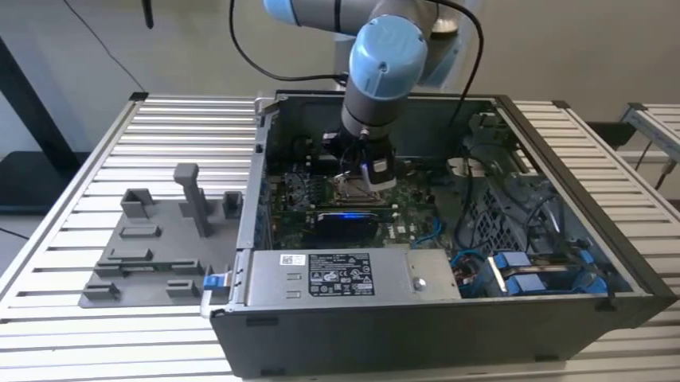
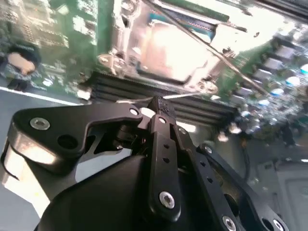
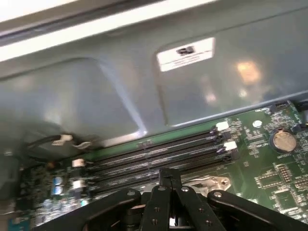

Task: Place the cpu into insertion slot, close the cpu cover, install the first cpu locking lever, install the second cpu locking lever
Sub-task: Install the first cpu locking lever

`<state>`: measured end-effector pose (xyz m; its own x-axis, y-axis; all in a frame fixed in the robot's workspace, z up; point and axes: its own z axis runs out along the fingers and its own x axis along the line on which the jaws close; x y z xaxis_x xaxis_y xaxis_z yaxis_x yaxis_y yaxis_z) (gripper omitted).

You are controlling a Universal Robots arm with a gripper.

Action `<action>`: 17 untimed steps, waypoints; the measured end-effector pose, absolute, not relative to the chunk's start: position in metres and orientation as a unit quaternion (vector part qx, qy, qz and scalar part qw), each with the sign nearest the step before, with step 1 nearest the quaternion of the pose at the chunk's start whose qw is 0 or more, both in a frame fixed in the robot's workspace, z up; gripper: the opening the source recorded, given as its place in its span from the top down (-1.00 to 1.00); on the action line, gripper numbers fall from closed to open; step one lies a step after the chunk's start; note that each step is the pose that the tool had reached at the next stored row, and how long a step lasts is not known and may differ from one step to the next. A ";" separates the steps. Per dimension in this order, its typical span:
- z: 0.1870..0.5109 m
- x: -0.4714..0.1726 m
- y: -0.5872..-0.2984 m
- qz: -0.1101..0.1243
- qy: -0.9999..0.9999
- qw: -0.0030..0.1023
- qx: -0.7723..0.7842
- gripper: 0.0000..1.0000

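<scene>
The claw (image 2: 159, 103) is being held closed, empty, just beside the insertion slot (image 2: 175, 50), whose metal cover is lying shut.

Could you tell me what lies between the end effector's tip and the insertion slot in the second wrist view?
In the second wrist view, long black memory slots run between the end effector and the insertion slot.

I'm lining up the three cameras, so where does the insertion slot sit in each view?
Exterior view: the insertion slot lies on the green board in the open case, directly beneath the gripper.
Second wrist view: its silver frame lies just beyond the gripper.
First wrist view: a silver corner peeks out beside the gripper.
Shared landmark: the black memory slots alongside the socket.
</scene>
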<state>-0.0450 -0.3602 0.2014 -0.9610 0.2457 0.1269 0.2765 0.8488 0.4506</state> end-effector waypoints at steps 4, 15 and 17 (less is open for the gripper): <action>0.202 -0.061 -0.362 -0.242 -0.960 0.033 -0.136 0.79; 0.195 -0.070 -0.362 -0.241 -0.961 0.032 -0.131 0.79; 0.194 -0.070 -0.362 -0.242 -0.961 0.031 -0.130 0.79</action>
<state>-0.0698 -0.3623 0.1938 -0.9642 0.2349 0.1233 0.2653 0.8494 0.4562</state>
